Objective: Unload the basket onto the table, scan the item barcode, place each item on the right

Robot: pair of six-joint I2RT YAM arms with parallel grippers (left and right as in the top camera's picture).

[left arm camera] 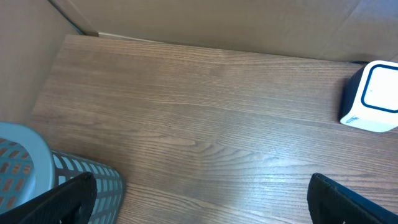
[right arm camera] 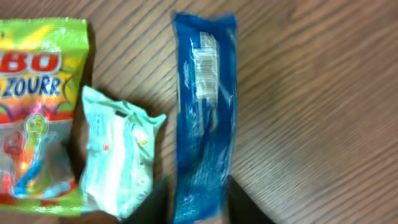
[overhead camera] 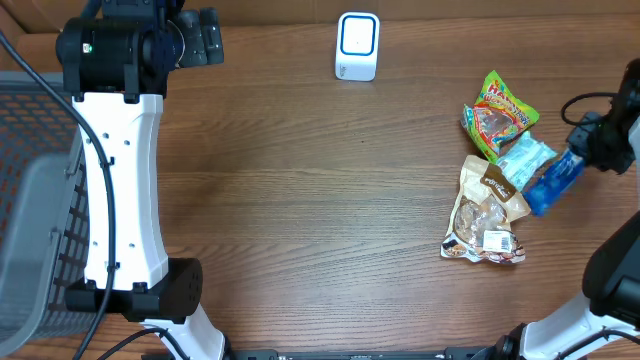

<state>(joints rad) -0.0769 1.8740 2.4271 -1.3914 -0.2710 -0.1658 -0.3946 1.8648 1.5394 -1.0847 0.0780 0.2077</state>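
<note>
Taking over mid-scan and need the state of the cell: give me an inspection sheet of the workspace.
Surface: wood-grain table, no spills seen.
Job's things: scanner at the far edge; blue packet at right, barcode label up.
Clutter: gummy bag, mint packet, brown snack bag; mesh basket at left.
Tools: left tool open, holding nothing; right tool straddles the blue packet, grip unclear.
Cables: black cable along the left arm.
Surroundings: brown panel behind the table.
</note>
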